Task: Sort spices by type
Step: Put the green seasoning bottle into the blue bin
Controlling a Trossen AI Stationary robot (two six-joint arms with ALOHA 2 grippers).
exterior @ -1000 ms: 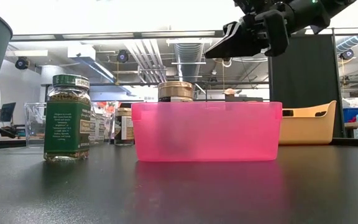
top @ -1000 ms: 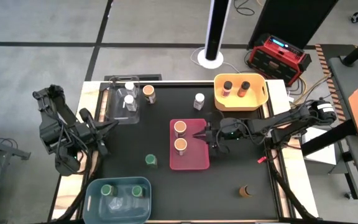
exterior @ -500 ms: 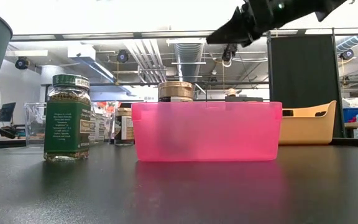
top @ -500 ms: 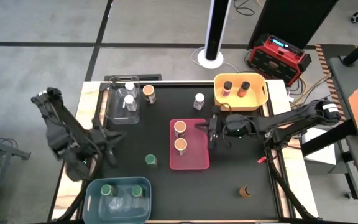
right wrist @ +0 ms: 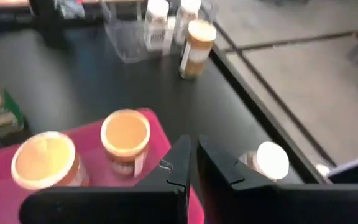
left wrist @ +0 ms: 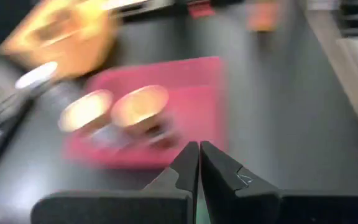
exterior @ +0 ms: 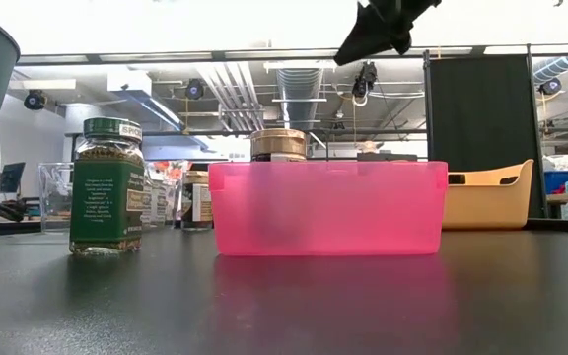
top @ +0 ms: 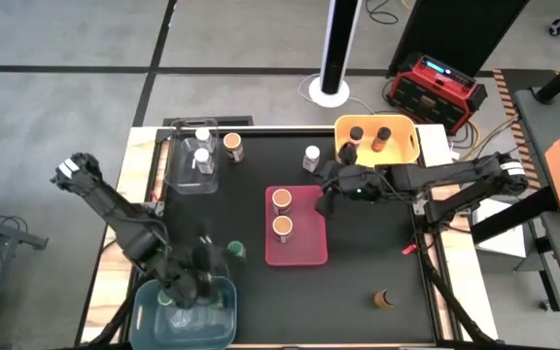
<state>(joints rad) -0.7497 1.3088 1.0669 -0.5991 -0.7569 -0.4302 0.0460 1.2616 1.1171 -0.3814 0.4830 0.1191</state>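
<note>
Right gripper (top: 323,199) pressed together, empty, above pink bin's (top: 311,251) far edge near white-lidded jar (top: 311,157), left gripper (top: 205,261) pressed together by green-lidded jar (top: 236,251), 2 orange-lidded jars (top: 282,200) in pink bin.

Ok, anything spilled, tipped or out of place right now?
Nothing spilled. Four jars sit outside the bins: orange-lid jar by the clear bin, white-lid jar, green-lid jar, and a dark jar alone; whether it's tipped is unclear.
</note>
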